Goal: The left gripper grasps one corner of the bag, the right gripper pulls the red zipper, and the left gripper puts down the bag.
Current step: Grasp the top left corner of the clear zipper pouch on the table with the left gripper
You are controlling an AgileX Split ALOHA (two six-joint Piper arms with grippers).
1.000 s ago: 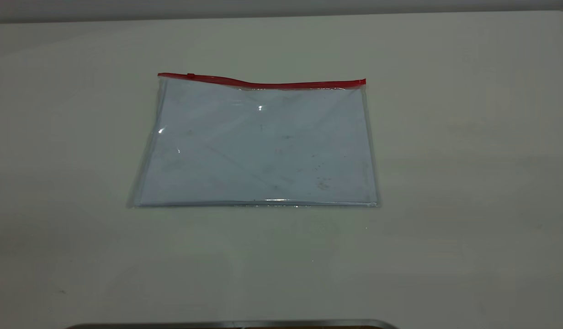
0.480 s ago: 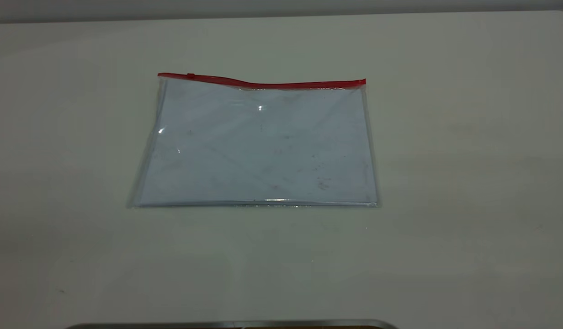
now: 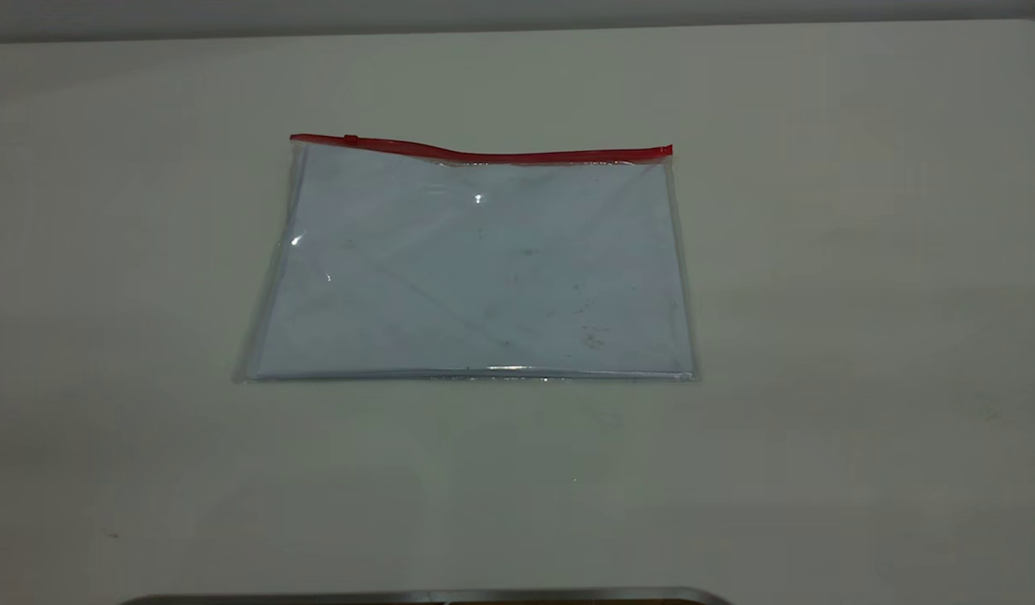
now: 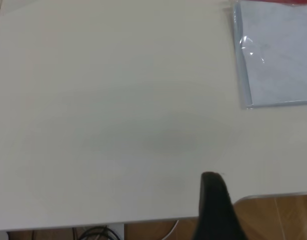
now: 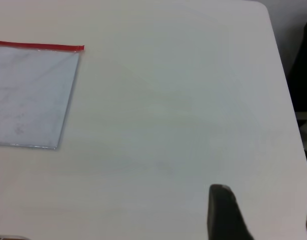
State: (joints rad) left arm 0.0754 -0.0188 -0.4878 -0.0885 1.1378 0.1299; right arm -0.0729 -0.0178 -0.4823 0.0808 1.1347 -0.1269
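Note:
The bag [image 3: 475, 269], a flat clear bluish-white pouch, lies on the white table [image 3: 820, 294] near the middle. The red zipper [image 3: 484, 155] edges its far long side, with the small slider tab [image 3: 350, 139] near the left end. Neither gripper shows in the exterior view. In the left wrist view the left gripper [image 4: 263, 190] is open and empty over the table's near edge, well away from the bag's corner [image 4: 273, 55]. In the right wrist view the right gripper [image 5: 266, 202] is open and empty, far from the bag [image 5: 28, 95] and the zipper's end [image 5: 38, 46].
A rounded metal-rimmed edge [image 3: 425, 597] shows at the front of the exterior view. Wooden floor [image 4: 278, 215] and cables [image 4: 93, 232] lie beyond the table's edge. A dark object [image 5: 303, 65] stands past the table's right side.

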